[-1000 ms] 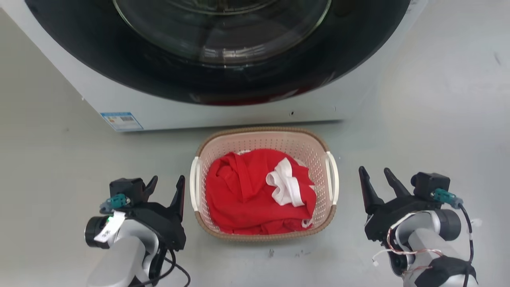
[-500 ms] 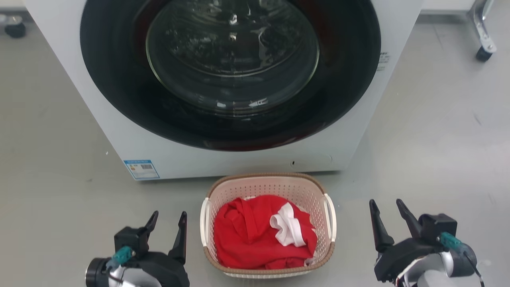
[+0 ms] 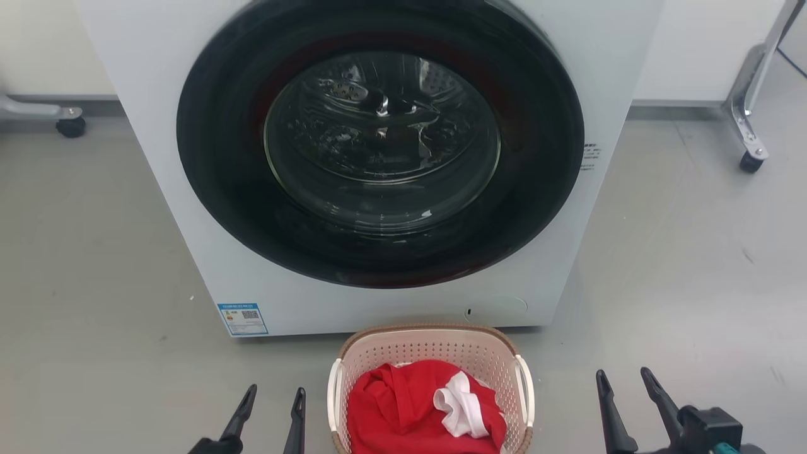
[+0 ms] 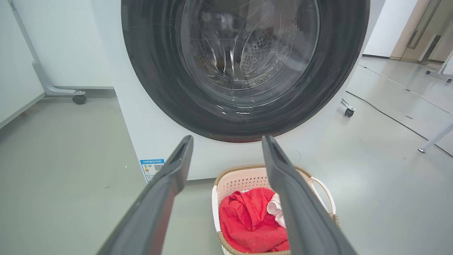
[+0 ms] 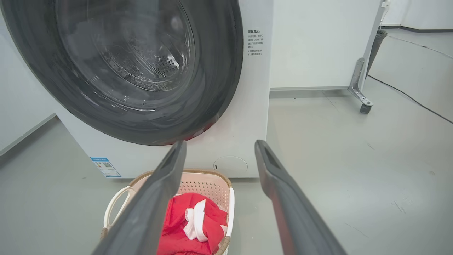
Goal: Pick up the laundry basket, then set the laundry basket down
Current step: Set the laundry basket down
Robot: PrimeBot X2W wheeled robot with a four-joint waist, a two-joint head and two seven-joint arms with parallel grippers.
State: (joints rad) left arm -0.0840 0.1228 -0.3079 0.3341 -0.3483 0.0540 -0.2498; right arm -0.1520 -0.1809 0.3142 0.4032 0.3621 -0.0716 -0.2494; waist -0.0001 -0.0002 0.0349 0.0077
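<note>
The laundry basket [image 3: 435,347] stands on the grey floor right in front of the washing machine, at the bottom middle of the head view. It is cream with perforated walls, a brown rim and white side handles, and holds a red garment [image 3: 403,410] with a white piece on it. My left gripper [image 3: 276,391] is open to the basket's left, apart from it. My right gripper [image 3: 623,375] is open further off on its right. The left wrist view has the left gripper [image 4: 227,140] open to the left of the basket [image 4: 240,180]. The right gripper [image 5: 220,143] also frames the basket [image 5: 207,184].
A white front-loading washing machine [image 3: 378,170] with its round dark glass door shut stands just behind the basket, a blue label [image 3: 243,318] at its lower left. Wheeled metal frame legs stand at the far left [image 3: 66,123] and far right [image 3: 750,157]. A cable [image 4: 389,117] runs across the floor.
The whole head picture has shifted down as the camera moved, so more of the washing machine shows. Both grippers stay open on either side of the basket, which stays on the floor.
</note>
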